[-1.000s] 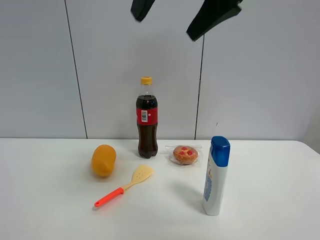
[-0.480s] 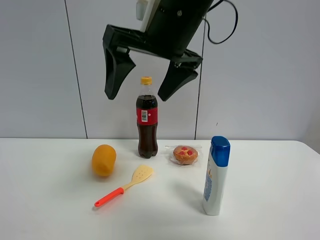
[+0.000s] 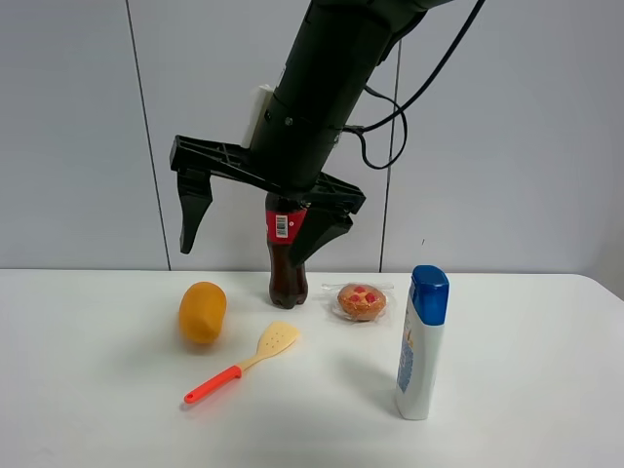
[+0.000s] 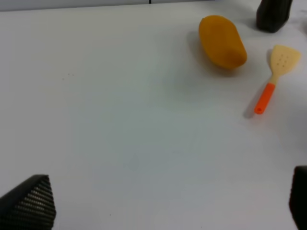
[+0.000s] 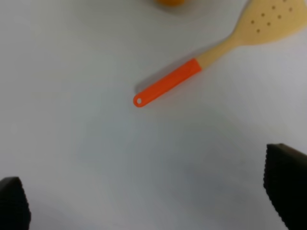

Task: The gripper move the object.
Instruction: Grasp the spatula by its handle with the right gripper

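The spatula (image 3: 244, 364) lies flat on the white table (image 3: 117, 409), pale yellow slotted blade toward the back right, red-orange handle toward the front left. My right gripper (image 3: 240, 253), a black claw on a thick black arm reaching down from the upper right, hangs open and empty above the spatula, apart from it. In the right wrist view the spatula (image 5: 216, 52) lies ahead of the open gripper (image 5: 148, 201). My left gripper (image 4: 163, 206) is open and empty, well away from the spatula (image 4: 271, 81), and is out of the exterior high view.
An orange oval fruit (image 3: 202, 312) lies left of the blade and shows in the left wrist view (image 4: 221, 41). A cola bottle (image 3: 288, 278) stands behind, partly hidden by the claw. A wrapped tart (image 3: 361, 300) and a white bottle with a blue cap (image 3: 422, 343) stand to the right.
My right arm has come down from the top of the picture, its open claw now lower, in front of the cola bottle and above the spatula. The objects on the table have not moved.
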